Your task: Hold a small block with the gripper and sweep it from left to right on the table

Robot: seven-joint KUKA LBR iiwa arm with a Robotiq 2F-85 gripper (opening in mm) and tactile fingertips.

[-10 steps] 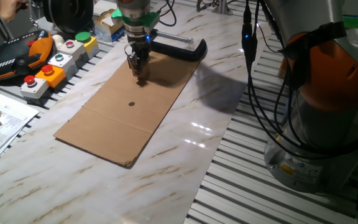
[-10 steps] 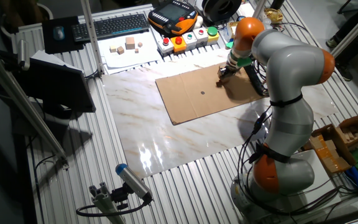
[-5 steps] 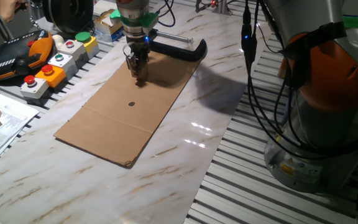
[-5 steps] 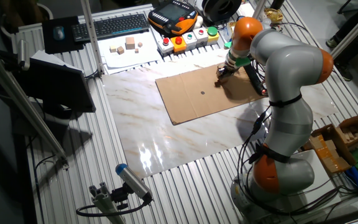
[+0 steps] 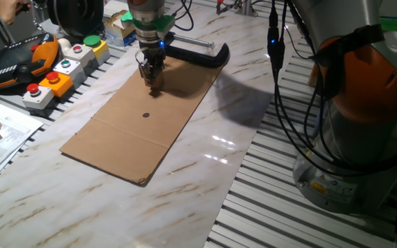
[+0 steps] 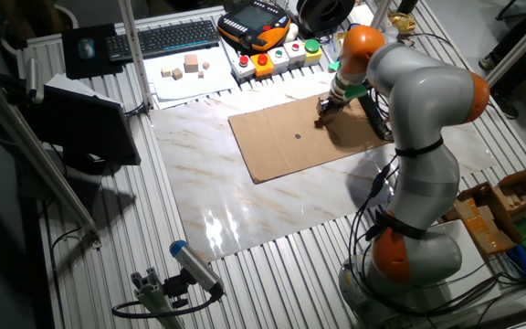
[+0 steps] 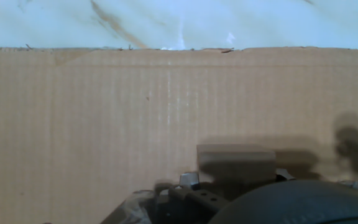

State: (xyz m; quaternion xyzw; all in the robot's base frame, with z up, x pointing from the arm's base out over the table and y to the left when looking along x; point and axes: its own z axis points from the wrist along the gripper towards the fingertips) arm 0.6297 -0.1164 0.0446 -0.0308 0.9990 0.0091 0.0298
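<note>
1. The tool (image 5: 153,83) points straight down over the far part of a flat brown cardboard sheet (image 5: 126,138) that lies on the bench (image 5: 205,148), a white marble-look top with brown veins.
2. A blue light and a green ring show on the wrist just above the tool, below the orange and grey arm (image 6: 423,100).
3. The fingers stand fairly wide apart at the cardboard, and a small dark shape, seemingly the small block (image 5: 155,87), sits at their tips. It is too small and shadowed in both fixed views to make out clearly, so I take the tool as closed fairly wide on the small block, with the block down at the cardboard surface.
4. In the hand view the cardboard fills most of the picture, the marble bench showing as a strip along the top; a tan-grey rectangular form in shadow sits low and right of centre, above the dark tool body.
5. A small dark dot (image 5: 145,115) marks the cardboard nearer its middle, well apart from the tool.
6. A black C-clamp (image 5: 200,54) lies just beyond the tool, at the cardboard's far end.
7. A row of boxes with red, green and yellow push buttons (image 5: 64,67) stands along the bench edge beside the cardboard.
8. In the other fixed view a sheet of paper with several loose wooden cubes (image 6: 188,68) lies off the marble, near a keyboard (image 6: 173,37).
</note>
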